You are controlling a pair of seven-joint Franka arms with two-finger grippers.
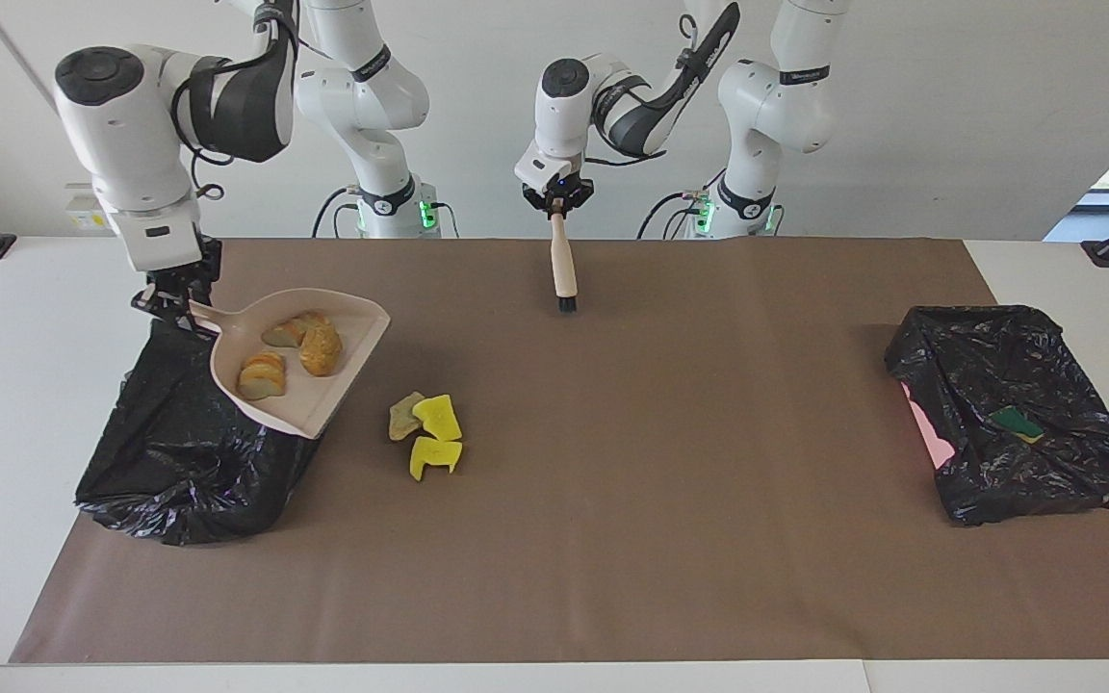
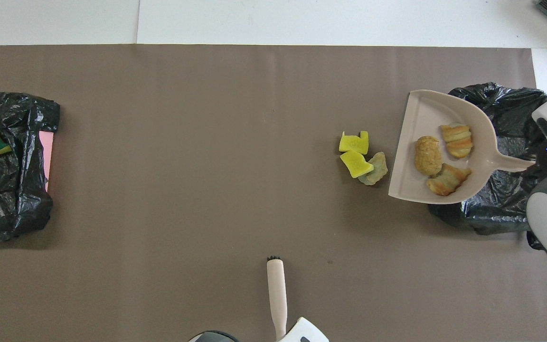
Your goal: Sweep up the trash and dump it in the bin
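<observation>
The right claw (image 1: 172,300) is clamped on the handle of the smooth pink dustpan (image 1: 277,404), up in the air over the crinkly black bin (image 1: 179,462) at the right arm's end of the desk, with three bumpy bread chunks (image 1: 290,348) inside. The left claw (image 1: 556,204) is shut tight on a brush (image 1: 562,269), hanging over the edge of the brown mat (image 1: 660,539) nearest the robots. Two soft yellow sponge scraps (image 1: 427,431) and a pale beige scrap lie on the mat beside the bin, and white walls stand around.

Bread chunks (image 1: 290,348) in dustpan (image 1: 323,404) – over bin (image 1: 179,462)
</observation>
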